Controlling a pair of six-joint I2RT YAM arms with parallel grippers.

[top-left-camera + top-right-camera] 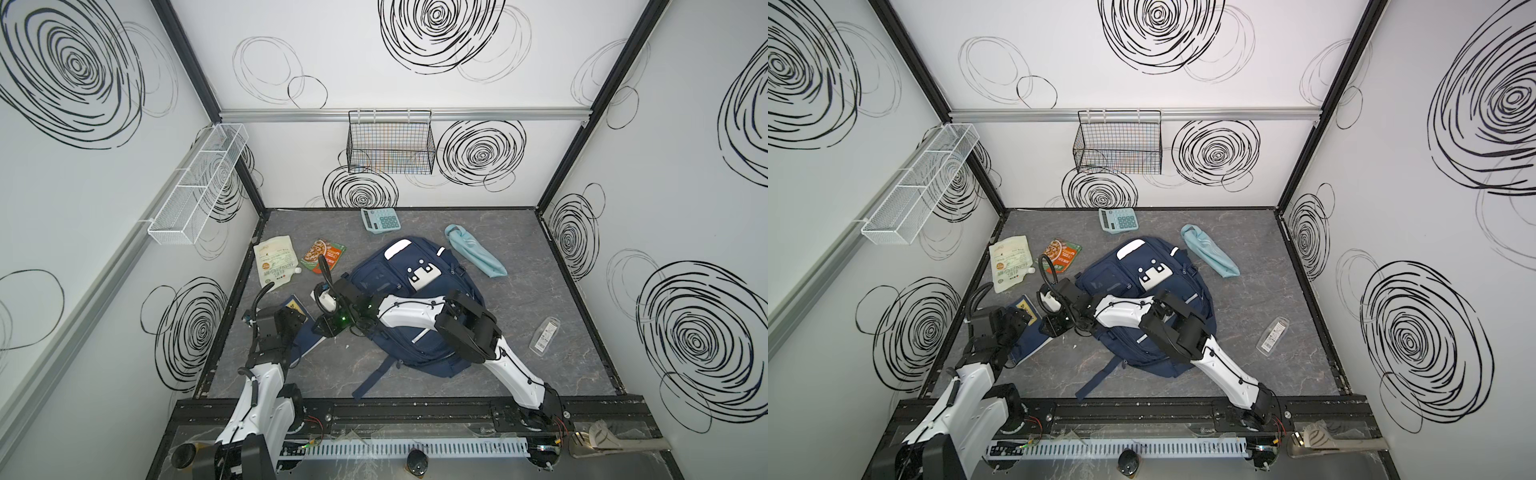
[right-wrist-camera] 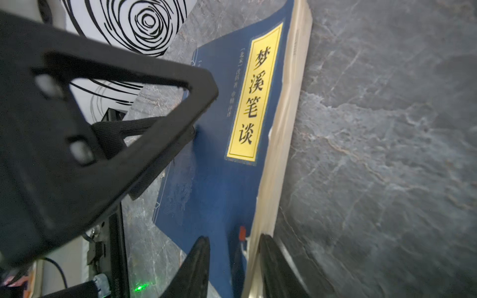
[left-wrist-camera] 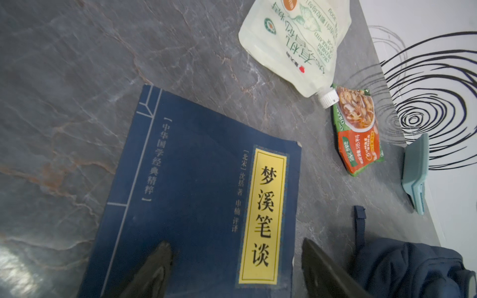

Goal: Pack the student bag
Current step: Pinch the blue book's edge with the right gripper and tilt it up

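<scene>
Navy student bag (image 1: 376,277), white patch (image 1: 424,277); navy book (image 3: 193,193), yellow label (image 3: 263,216); teal calculator (image 1: 381,220).

The student bag (image 1: 374,278) lies flat, front up, near the middle of the grey table (image 1: 540,374). It is navy with white reflective stripes and a white panda-like face patch (image 1: 424,276). Its top points to the table's far side, and one strap (image 1: 372,380) trails toward the near edge.
</scene>
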